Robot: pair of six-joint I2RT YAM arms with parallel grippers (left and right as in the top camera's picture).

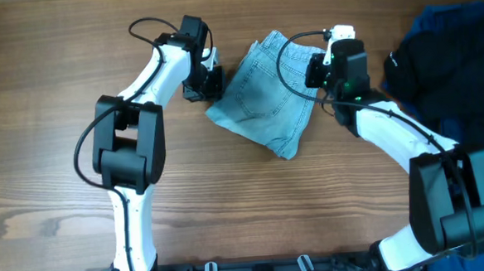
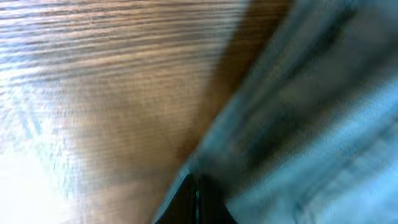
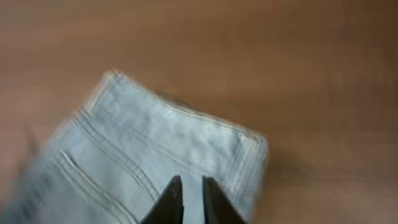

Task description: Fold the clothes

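Note:
The clothes (image 1: 265,101), faded light-blue denim shorts, lie folded at the table's middle. At their left edge is my left gripper (image 1: 210,83). In the blurred left wrist view its dark fingertips (image 2: 189,202) are pressed together, and the denim edge (image 2: 298,112) runs right into them. My right gripper (image 1: 317,69) is over the shorts' right side. In the right wrist view it (image 3: 193,186) hangs well above the stitched denim (image 3: 155,143) near a hemmed corner. Its fingers are a narrow gap apart, with nothing pinched between them.
A black garment with a small white mark (image 1: 412,60) lies at the far right. Dark-blue fabric (image 1: 464,16) lies behind it at the table's corner. Bare wooden tabletop (image 1: 254,209) spreads in front of the shorts.

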